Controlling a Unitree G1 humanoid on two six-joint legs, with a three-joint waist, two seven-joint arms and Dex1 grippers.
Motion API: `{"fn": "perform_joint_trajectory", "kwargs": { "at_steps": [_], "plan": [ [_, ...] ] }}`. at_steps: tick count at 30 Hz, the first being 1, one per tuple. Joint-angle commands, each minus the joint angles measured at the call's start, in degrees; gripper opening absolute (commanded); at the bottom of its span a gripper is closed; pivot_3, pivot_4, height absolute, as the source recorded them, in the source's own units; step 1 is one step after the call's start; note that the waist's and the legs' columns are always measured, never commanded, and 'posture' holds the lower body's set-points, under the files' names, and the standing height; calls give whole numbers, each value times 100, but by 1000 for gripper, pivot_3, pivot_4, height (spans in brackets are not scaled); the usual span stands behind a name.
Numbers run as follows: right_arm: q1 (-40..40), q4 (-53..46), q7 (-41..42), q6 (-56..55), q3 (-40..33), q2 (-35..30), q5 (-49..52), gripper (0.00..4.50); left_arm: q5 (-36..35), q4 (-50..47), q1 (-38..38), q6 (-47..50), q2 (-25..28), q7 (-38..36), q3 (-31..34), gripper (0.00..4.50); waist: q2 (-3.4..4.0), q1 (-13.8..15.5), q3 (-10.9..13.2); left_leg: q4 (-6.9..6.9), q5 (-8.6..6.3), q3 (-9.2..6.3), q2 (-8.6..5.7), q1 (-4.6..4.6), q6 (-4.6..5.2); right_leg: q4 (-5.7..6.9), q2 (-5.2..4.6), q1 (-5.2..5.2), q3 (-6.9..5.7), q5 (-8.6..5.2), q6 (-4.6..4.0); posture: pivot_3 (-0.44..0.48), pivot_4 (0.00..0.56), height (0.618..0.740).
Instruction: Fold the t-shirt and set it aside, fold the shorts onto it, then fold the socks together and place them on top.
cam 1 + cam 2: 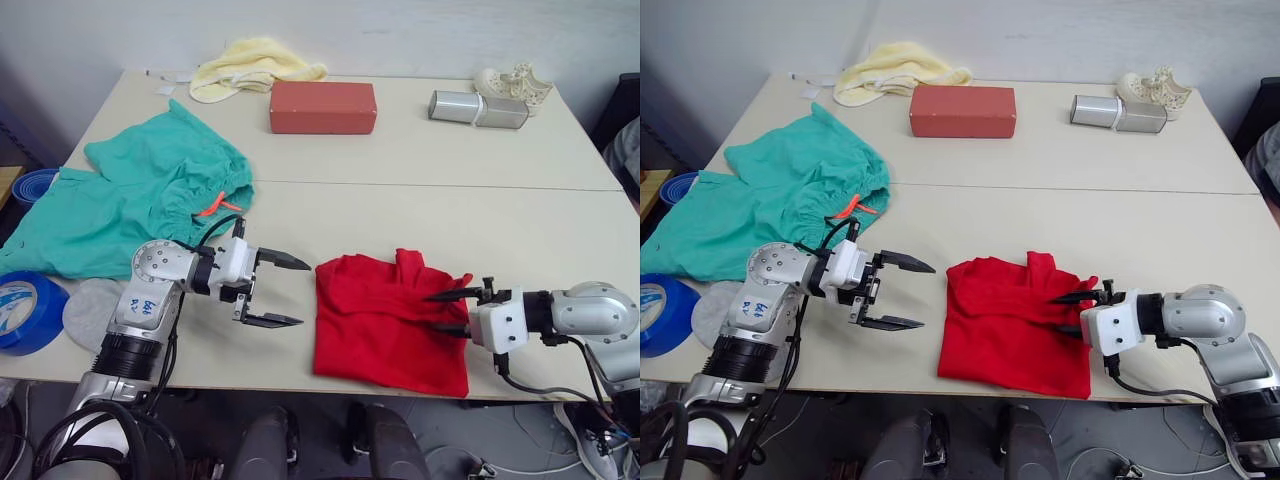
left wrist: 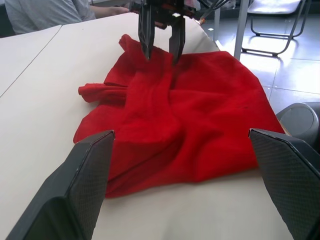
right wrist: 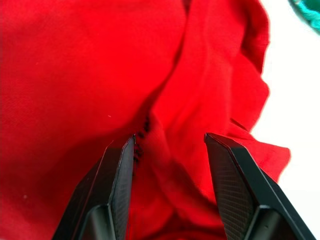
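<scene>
Table (image 1: 420, 215) bearing everything. Teal shorts (image 1: 130, 195) spread at the far left, orange drawstring showing. Red t-shirt (image 1: 385, 325) bunched into a rough rectangle at the near edge, between the two arms. Red box (image 1: 322, 107) and pale yellow towel (image 1: 250, 65) along the far edge. Left gripper (image 1: 285, 290) just left of the t-shirt, apart from it, jaws spread wide. Right gripper (image 1: 440, 310) over the t-shirt's right edge, fingers parted a little, nothing clamped between them. Grey socks (image 1: 88, 310) near the front left corner, beside the left arm.
</scene>
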Motion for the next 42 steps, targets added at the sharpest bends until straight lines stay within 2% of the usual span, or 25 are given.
{"fn": "perform_joint_trajectory", "kwargs": {
  "at_steps": [1, 3, 8, 13, 23, 28, 32, 33, 34, 35, 39, 42],
  "plan": [
    [-206, 130, -164, -225, 32, 3, -28, 2052, -36, -102, 42, -65, 66, 65, 76, 4500, 1, -15, 0, 0, 1, 0, 0, 0, -1, 1, 0, 0, 0, 0, 0, 0, 150, 740],
    [-271, 201, -214, -235, 47, 35, 53, 1671, -41, -105, 58, -72, 79, 75, 81, 4500, 1, -27, 0, 0, 1, -1, 2, 1, -2, 1, 0, 0, 0, 0, 0, 0, 150, 740],
    [-318, 222, -257, 17, 66, 83, 347, 41, -44, -112, 87, -87, 77, 106, 69, 4500, 1, -72, 0, 0, 2, -1, 2, 1, -2, 2, 0, 0, 0, 0, 0, 0, 150, 740],
    [-523, 337, -677, 776, -162, 271, 605, 41, -25, -28, 43, -122, 64, 108, 53, 4500, 1, -98, 1, 0, 3, -2, 4, 1, -4, 4, 0, 0, 0, 0, 0, 0, 150, 740],
    [-824, 113, -1853, 3810, -496, 969, 1166, 41, 19, 104, -45, -176, 31, 114, 10, 4500, 3, -99, 1, -1, 4, -4, 6, 0, -7, 5, -2, -1, 0, -2, -4, 0, 150, 740],
    [-789, 78, -2062, 4109, -485, 1110, 1052, 41, 39, 110, -44, -176, 28, 140, 4, 4500, 5, -107, 2, -2, 3, -4, 6, -2, -6, 5, -4, -3, 0, -2, -4, 0, 150, 740],
    [-686, -91, -2020, 4584, -609, 1157, 1348, 41, 73, 50, -9, -166, 22, 174, -20, 4500, 5, -107, 2, -3, 4, -4, 6, -2, -6, 6, -3, -4, 0, -2, -4, 0, 150, 740],
    [-619, -227, -1976, 4728, -687, 1131, 1480, 506, 75, 25, -4, -153, 15, 185, -26, 4500, 5, -101, 2, -4, 3, -4, 6, -2, -6, 5, -3, -3, 0, -2, -4, 0, 150, 740],
    [-561, -332, -1937, 4799, -743, 1093, 1561, 680, 74, 1, 1, -138, 9, 195, -30, 4500, 6, -93, 2, -4, 3, -4, 6, -3, -6, 4, -3, -3, -1, -2, -4, 0, 150, 740],
    [-518, -384, -1986, 4621, -863, 1095, 1565, 1116, 63, -32, 10, -112, 1, 207, -36, 4500, 6, -94, 3, -5, 3, -4, 5, -4, -5, 3, -3, -4, -2, -2, -4, 0, 150, 740],
    [-328, -614, -2033, 4468, -1539, 1136, 1973, 2360, -39, -224, 65, 129, -51, 282, -76, 4500, 7, -94, 3, -5, 2, -4, 4, -4, -4, 2, -3, -3, -1, -2, -3, 0, 150, 740],
    [-89, -1101, -1799, 4827, -1983, 1194, 2766, 2360, -330, -469, 43, 754, -245, 646, 18, 4500, 7, -90, 3, -8, 3, -4, 4, -3, -4, 2, -2, -2, -1, -1, -3, 0, 150, 740]
  ]
}}
